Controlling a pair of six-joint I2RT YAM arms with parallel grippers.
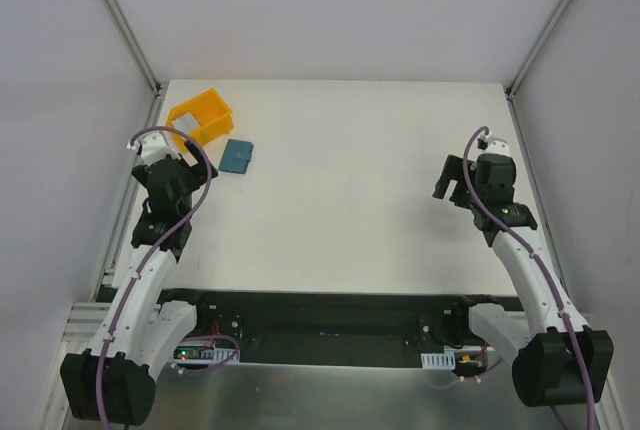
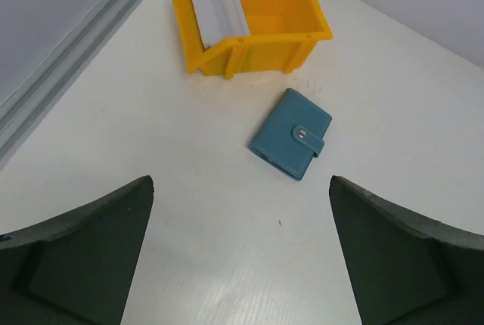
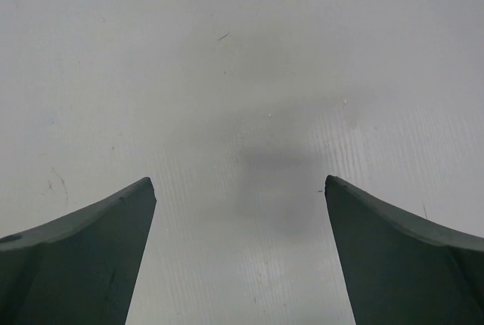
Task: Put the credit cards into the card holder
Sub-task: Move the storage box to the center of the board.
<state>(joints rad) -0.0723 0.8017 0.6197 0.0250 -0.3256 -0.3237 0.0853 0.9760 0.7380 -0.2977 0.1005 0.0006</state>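
The card holder [image 1: 238, 156] is a small teal-blue wallet, closed with its snap tab, lying flat on the white table at the far left; it also shows in the left wrist view [image 2: 292, 143]. The credit cards [image 2: 219, 17] are pale grey-white and stand stacked inside a yellow bin [image 2: 261, 49]. My left gripper [image 2: 240, 189] is open and empty, above the table just short of the wallet. My right gripper [image 3: 238, 185] is open and empty over bare table at the right side, seen from above in the top view [image 1: 455, 178].
The yellow bin [image 1: 199, 116] sits at the table's far left corner, just behind the wallet. Grey walls and aluminium frame rails [image 1: 135, 180] border the table on the left, back and right. The table's left edge lies near my left arm.
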